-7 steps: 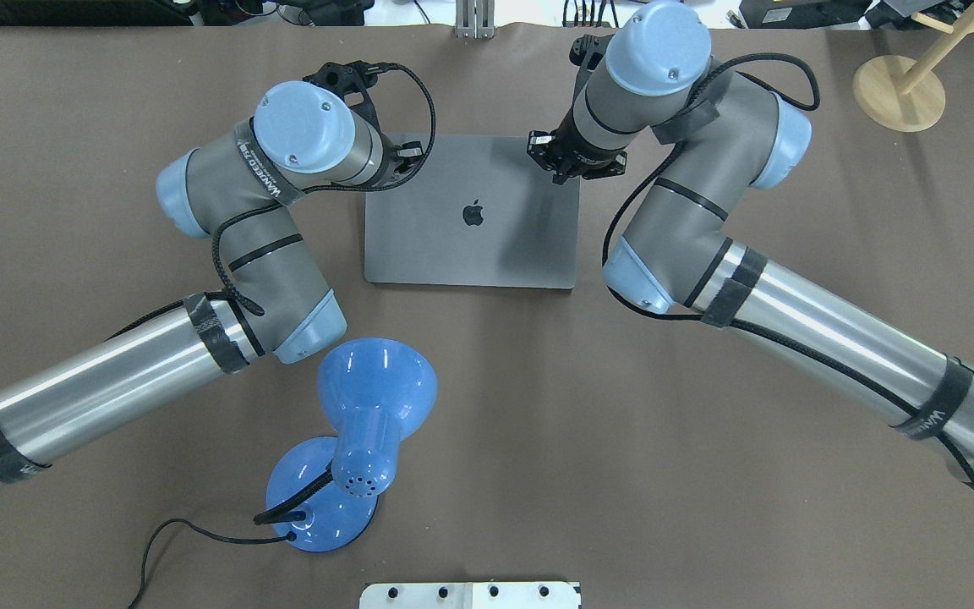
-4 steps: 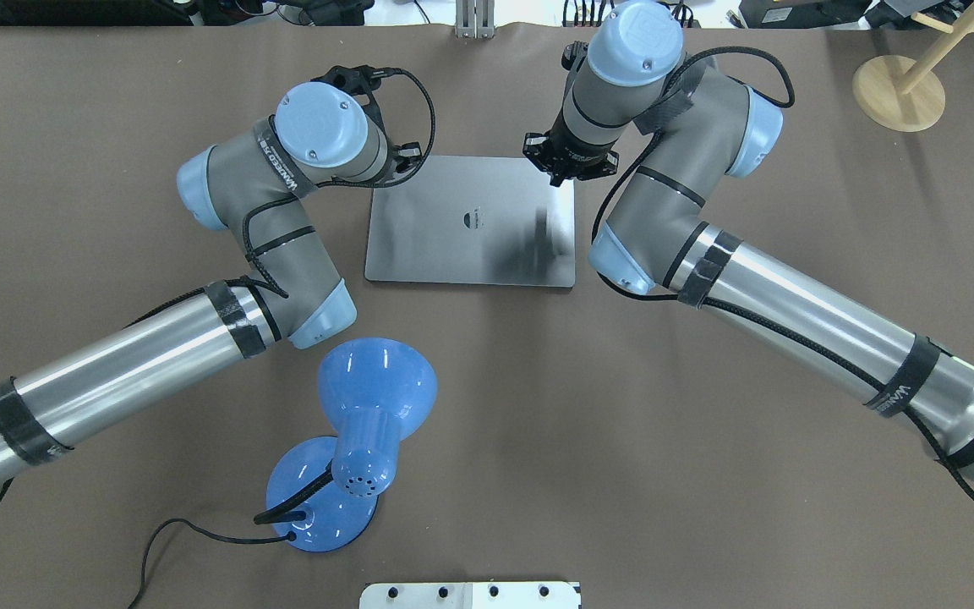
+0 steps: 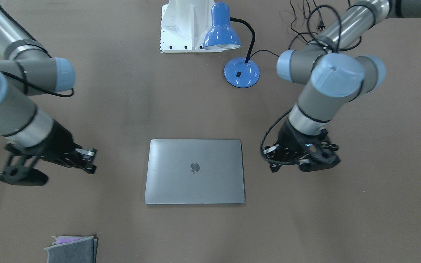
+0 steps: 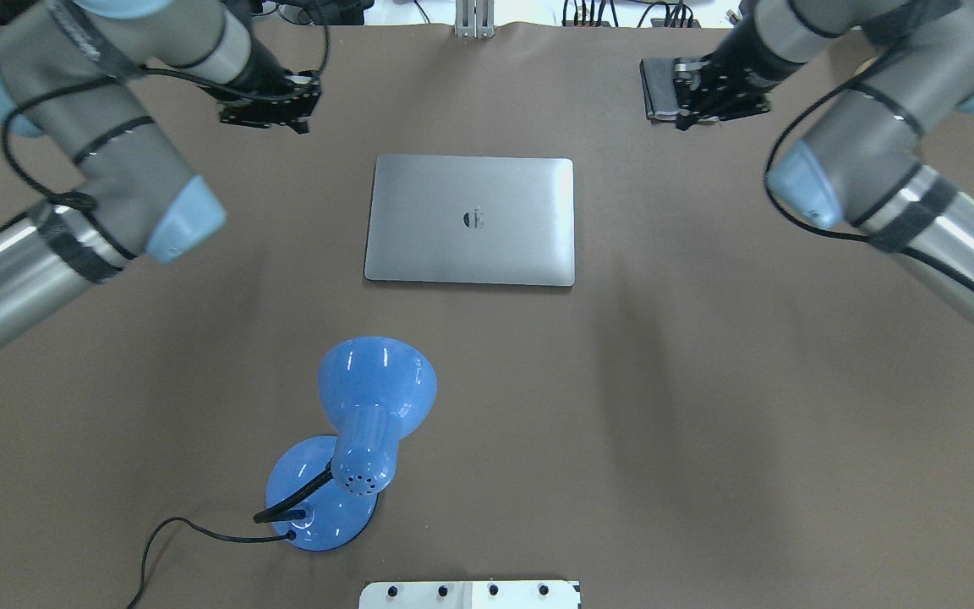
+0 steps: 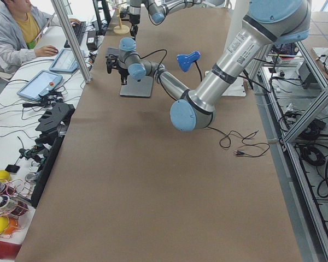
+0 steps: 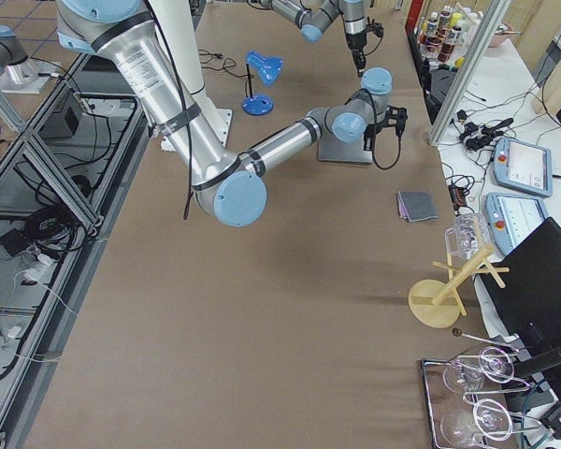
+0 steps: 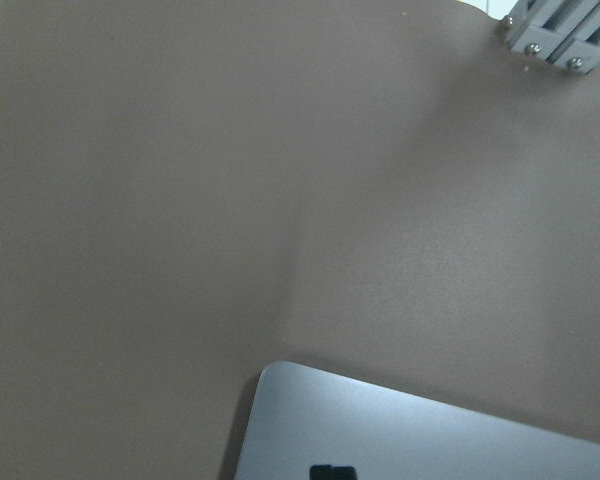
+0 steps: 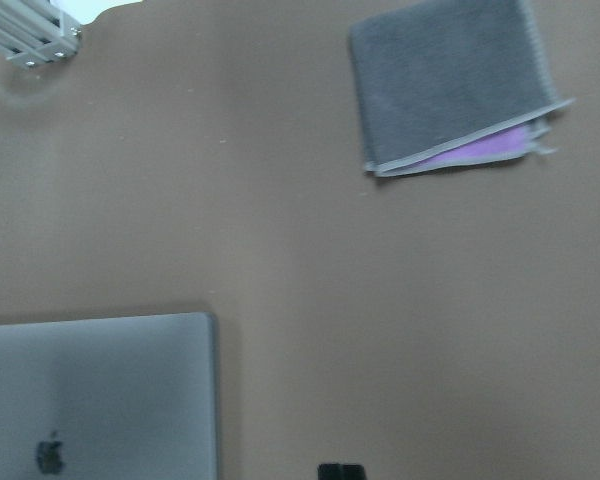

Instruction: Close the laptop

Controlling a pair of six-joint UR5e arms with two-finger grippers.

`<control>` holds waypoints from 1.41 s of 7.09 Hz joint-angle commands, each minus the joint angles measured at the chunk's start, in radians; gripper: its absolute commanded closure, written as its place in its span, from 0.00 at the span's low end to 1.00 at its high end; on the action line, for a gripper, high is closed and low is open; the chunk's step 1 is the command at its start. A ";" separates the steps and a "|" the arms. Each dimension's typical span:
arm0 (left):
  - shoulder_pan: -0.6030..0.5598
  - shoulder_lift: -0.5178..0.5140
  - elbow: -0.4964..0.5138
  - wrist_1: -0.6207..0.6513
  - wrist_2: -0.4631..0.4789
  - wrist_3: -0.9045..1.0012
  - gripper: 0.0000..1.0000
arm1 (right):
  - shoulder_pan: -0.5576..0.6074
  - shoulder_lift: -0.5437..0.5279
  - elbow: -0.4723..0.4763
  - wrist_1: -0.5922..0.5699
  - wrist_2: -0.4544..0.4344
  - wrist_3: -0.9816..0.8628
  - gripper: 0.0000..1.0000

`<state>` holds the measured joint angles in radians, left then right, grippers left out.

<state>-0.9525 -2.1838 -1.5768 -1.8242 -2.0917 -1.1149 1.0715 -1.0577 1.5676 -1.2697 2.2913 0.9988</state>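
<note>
The space-grey laptop lies shut and flat on the brown table, lid up with the dark apple logo showing; it also shows in the front view. My left gripper hangs above the table off the laptop's far left corner, empty, fingertips together at the bottom edge of its wrist view. My right gripper hangs off the far right corner, short of a folded grey cloth, fingertips together. Neither gripper touches the laptop. Laptop corners show in both wrist views.
A blue desk lamp with a black cord stands between the laptop and the robot's white base. The folded grey cloth with a purple inner layer lies near the far table edge. Both arms reach high on either side of the laptop.
The laptop lid has come down flat. Both grippers have left the lid, risen and swung outward, the left one to the far left, the right one to the far right short of the cloth.
</note>
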 commanded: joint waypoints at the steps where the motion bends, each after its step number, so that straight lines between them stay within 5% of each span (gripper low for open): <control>1: -0.147 0.294 -0.396 0.350 -0.067 0.430 1.00 | 0.210 -0.324 0.233 -0.184 0.050 -0.508 1.00; 2: -0.255 0.391 -0.460 0.427 -0.077 0.634 1.00 | 0.310 -0.429 0.247 -0.250 0.056 -0.766 1.00; 4: -0.533 0.624 -0.401 0.434 -0.187 1.178 1.00 | 0.469 -0.559 0.235 -0.369 0.063 -1.141 1.00; 5: -0.622 0.701 -0.325 0.427 -0.183 1.428 0.20 | 0.534 -0.586 0.198 -0.397 0.059 -1.271 0.25; 6: -0.691 0.752 -0.293 0.431 -0.183 1.528 0.02 | 0.577 -0.587 0.157 -0.401 0.057 -1.289 0.00; 10: -0.752 0.760 -0.292 0.422 -0.188 1.438 0.02 | 0.599 -0.656 0.173 -0.407 0.051 -1.402 0.00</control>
<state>-1.6826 -1.4141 -1.8678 -1.4022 -2.2791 0.3800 1.6635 -1.6972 1.7352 -1.6751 2.3490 -0.3755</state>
